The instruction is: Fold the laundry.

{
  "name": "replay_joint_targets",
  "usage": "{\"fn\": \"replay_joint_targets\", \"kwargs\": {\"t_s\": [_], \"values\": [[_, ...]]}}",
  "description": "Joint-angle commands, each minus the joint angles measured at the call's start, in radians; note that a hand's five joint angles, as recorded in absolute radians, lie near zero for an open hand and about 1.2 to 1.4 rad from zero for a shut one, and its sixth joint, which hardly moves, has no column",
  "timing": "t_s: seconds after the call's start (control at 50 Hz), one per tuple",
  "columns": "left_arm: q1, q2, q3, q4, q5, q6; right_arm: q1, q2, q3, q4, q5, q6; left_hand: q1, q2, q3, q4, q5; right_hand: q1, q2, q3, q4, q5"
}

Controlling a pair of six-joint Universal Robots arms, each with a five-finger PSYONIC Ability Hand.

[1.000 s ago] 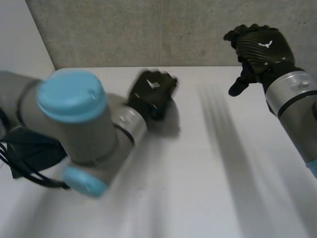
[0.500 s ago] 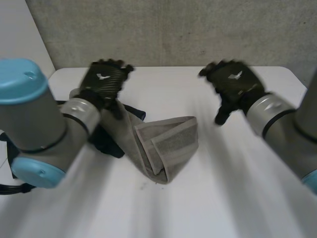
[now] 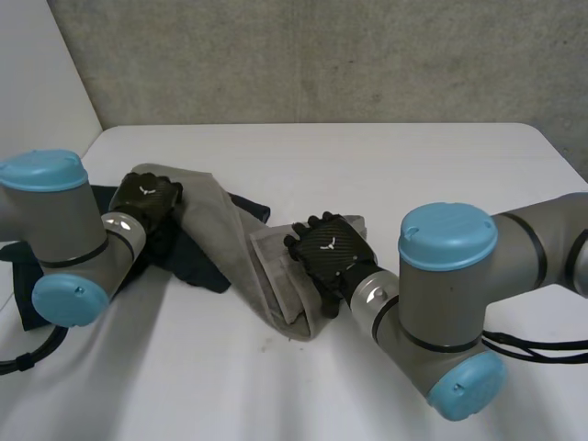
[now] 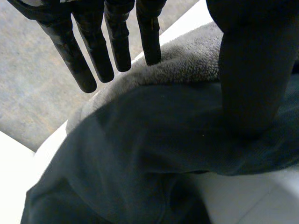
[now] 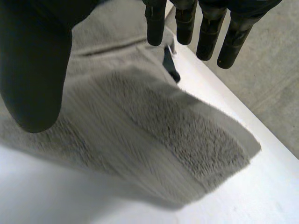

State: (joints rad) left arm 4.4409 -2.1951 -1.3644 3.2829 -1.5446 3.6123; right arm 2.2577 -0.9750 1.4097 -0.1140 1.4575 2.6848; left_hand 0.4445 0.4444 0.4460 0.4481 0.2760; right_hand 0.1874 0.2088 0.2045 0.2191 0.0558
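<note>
Head view: a grey towel (image 3: 234,257) lies in a long diagonal strip across the left half of the white bench (image 3: 423,165), its lower end doubled back into a flat folded flap. A dark garment (image 3: 197,268) is bunched beneath it and shows on both sides of the strip. The left hand (image 3: 145,204) sits at the towel's far end, where the grey cloth overlaps the dark garment. The right hand (image 3: 326,253) is over the folded flap near the middle of the bench, back upward, its arm reaching in from the right. A concrete wall (image 3: 322,55) stands behind the bench.

Left wrist view: the hand is open, its fingers (image 4: 120,42) straight and side by side, their tips just above the rounded grey edge of the towel (image 4: 187,65). The thumb (image 4: 252,74) points down onto the dark garment (image 4: 140,154), which fills the space under the palm. Whether the thumb presses the cloth or only meets it cannot be told.

Right wrist view: this hand is open too, fingers (image 5: 208,37) straight and clear of the cloth, thumb (image 5: 32,79) held apart from them above the towel. The folded flap (image 5: 163,140) lies flat under the palm, one corner pointing out over bare bench (image 5: 224,200). A sliver of the dark garment (image 5: 171,69) peeks out from under the towel near the fingertips.
</note>
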Motion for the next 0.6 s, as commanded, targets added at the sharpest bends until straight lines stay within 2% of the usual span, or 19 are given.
{"fn": "replay_joint_targets", "kwargs": {"t_s": [0.02, 0.04, 0.08, 0.14, 0.22, 0.28, 0.44, 0.6], "values": [[0.028, -0.02, 0.01, -0.006, 0.0, 0.071, -0.003, 0.064, -0.029, -0.003, 0.047, -0.072, 0.253, 0.253, 0.251, 0.249, 0.247, 0.158, 0.137, 0.141, 0.126, 0.115], [0.038, -0.017, 0.007, -0.005, -0.005, 0.088, -0.003, 0.07, -0.034, -0.003, 0.052, -0.074, 0.364, 0.364, 0.362, 0.36, 0.358, 0.208, 0.187, 0.191, 0.177, 0.165], [0.046, -0.017, 0.005, -0.003, -0.011, 0.1, -0.003, 0.081, -0.044, -0.003, 0.06, -0.077, 0.438, 0.438, 0.437, 0.434, 0.432, 0.302, 0.281, 0.285, 0.271, 0.259], [0.044, -0.018, 0.005, -0.002, -0.014, 0.109, -0.003, 0.102, -0.06, -0.003, 0.066, -0.077, 0.567, 0.567, 0.566, 0.563, 0.561, 0.578, 0.556, 0.561, 0.546, 0.535], [0.043, -0.012, 0.005, 0.0, -0.014, 0.105, -0.003, 0.108, -0.075, -0.003, 0.064, -0.074, 0.79, 0.79, 0.789, 0.786, 0.784, 1.173, 1.152, 1.156, 1.142, 1.13], [0.046, -0.012, 0.005, 0.001, -0.014, 0.105, -0.003, 0.098, -0.08, -0.003, 0.064, -0.063, 0.926, 0.926, 0.924, 0.922, 0.92, 1.209, 1.187, 1.192, 1.177, 1.166], [0.078, -0.011, 0.024, 0.006, -0.02, 0.108, -0.03, 0.026, -0.071, 0.014, 0.072, -0.062, 0.949, 0.949, 0.948, 0.946, 0.943, 1.209, 1.187, 1.192, 1.177, 1.166], [0.133, -0.003, 0.06, 0.049, -0.057, 0.118, -0.167, -0.114, -0.011, 0.111, 0.122, -0.077, 0.943, 0.943, 0.942, 0.94, 0.937, 1.209, 1.187, 1.192, 1.177, 1.166]]}}
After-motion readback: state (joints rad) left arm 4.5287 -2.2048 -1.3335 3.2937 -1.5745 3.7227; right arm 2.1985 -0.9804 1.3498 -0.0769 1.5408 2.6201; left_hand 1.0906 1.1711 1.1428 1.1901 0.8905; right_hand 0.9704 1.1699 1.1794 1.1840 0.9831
